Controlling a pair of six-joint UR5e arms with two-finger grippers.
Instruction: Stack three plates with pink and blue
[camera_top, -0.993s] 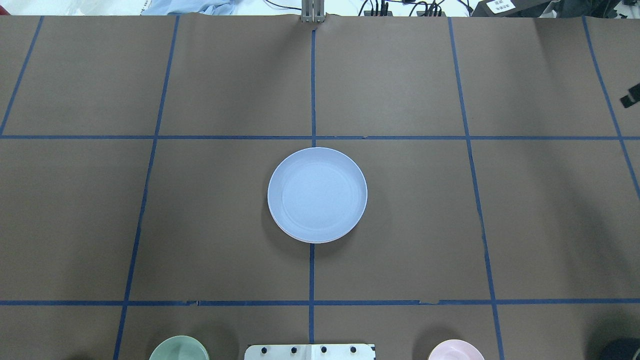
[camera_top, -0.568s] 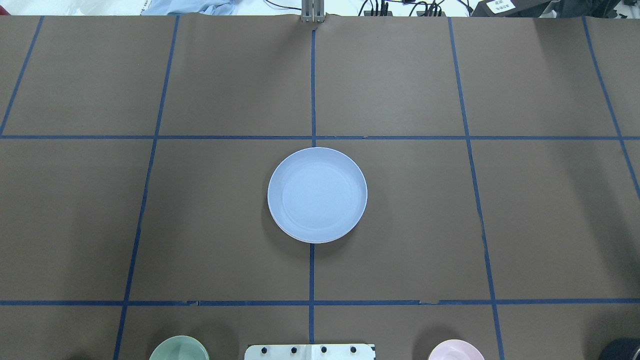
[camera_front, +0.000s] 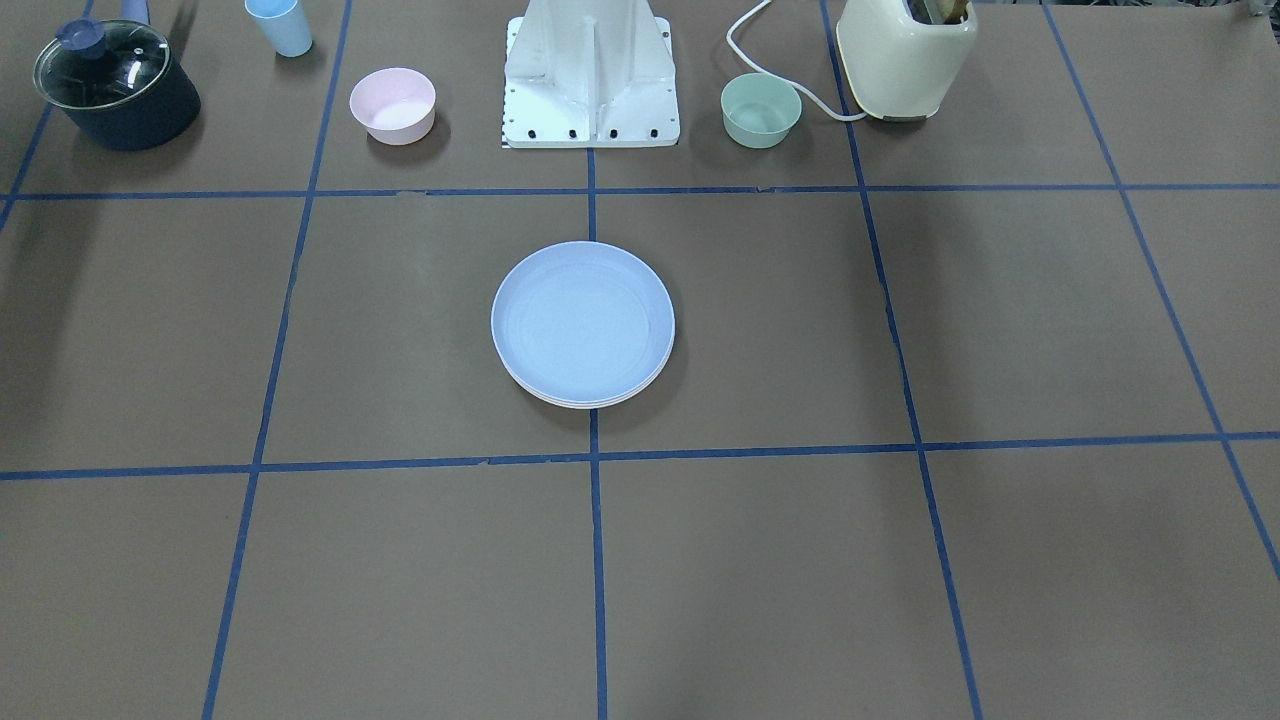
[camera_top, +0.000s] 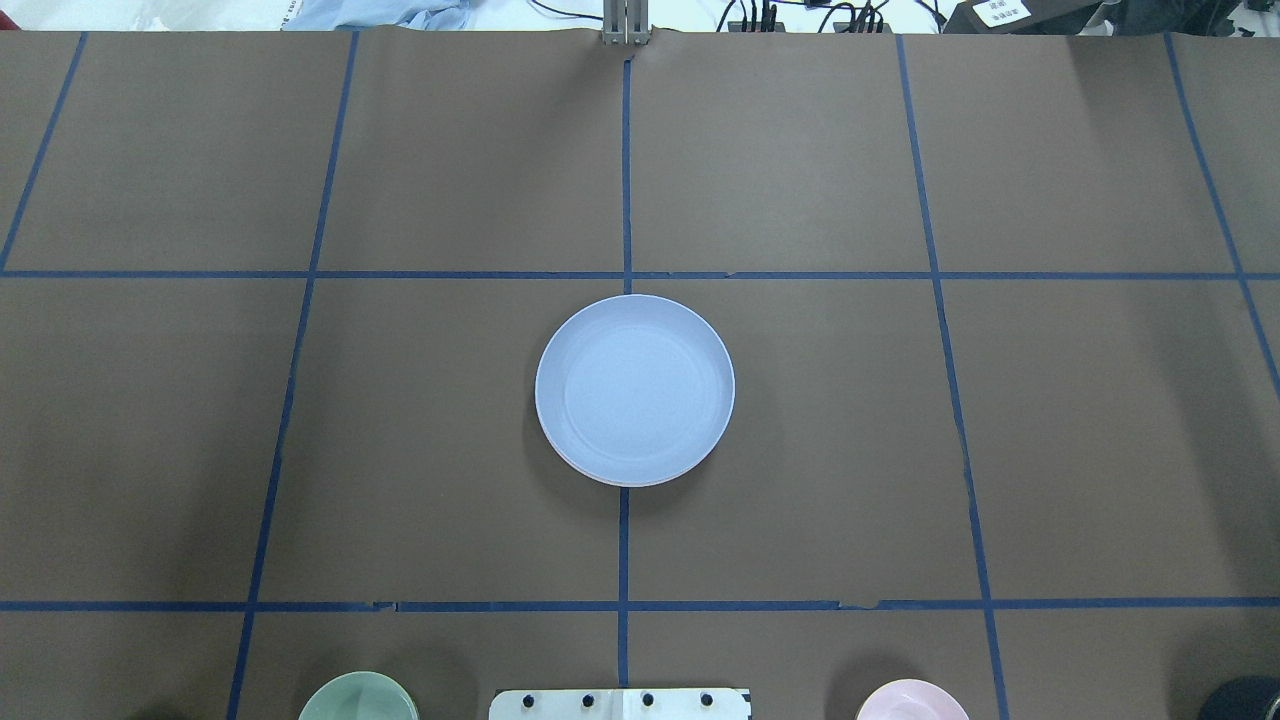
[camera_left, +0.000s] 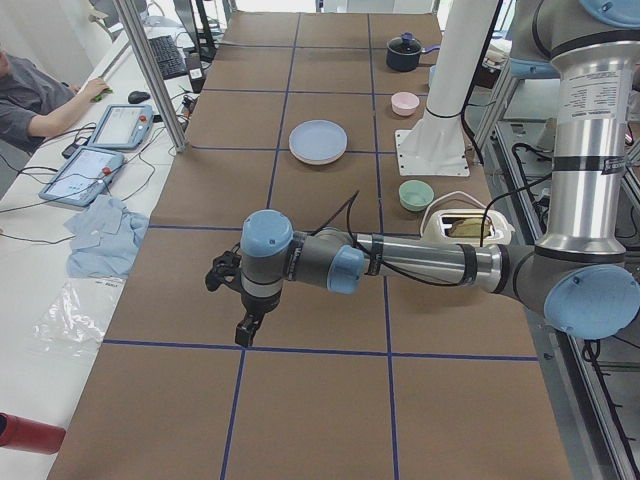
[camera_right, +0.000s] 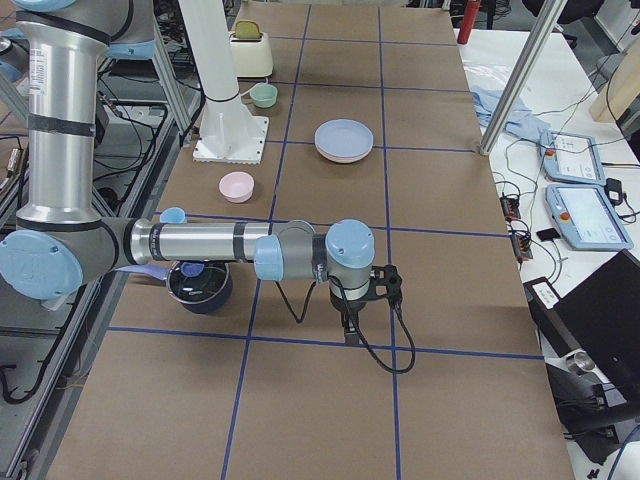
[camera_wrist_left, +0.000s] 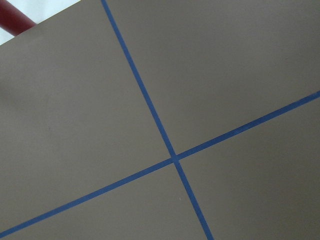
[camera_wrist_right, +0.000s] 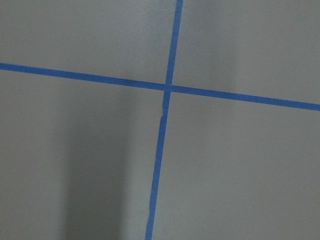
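Note:
The light blue plate (camera_top: 634, 390) sits on top of a stack at the middle of the table, also seen in the front view (camera_front: 583, 322). Thin pale rims (camera_front: 590, 403) of the plates under it peek out at its edge; the pink and cream plates are otherwise hidden. My left gripper (camera_left: 246, 328) hangs over bare table far from the stack, toward the table's left end. My right gripper (camera_right: 347, 326) hangs over bare table toward the right end. Both show only in the side views, so I cannot tell whether they are open. Both wrist views show only brown table and blue tape lines, apart from a piece of the red bottle in a corner of the left one.
By the robot base (camera_front: 590, 70) stand a small pink bowl (camera_front: 392, 105), a small green bowl (camera_front: 761, 110), a lidded dark pot (camera_front: 115, 85), a blue cup (camera_front: 279, 25) and a cream toaster (camera_front: 905, 55). A red bottle (camera_left: 25, 432) lies past the left end.
A dark part of the right arm at the right edge of the overhead view has moved out of view. The plate stack has not moved.

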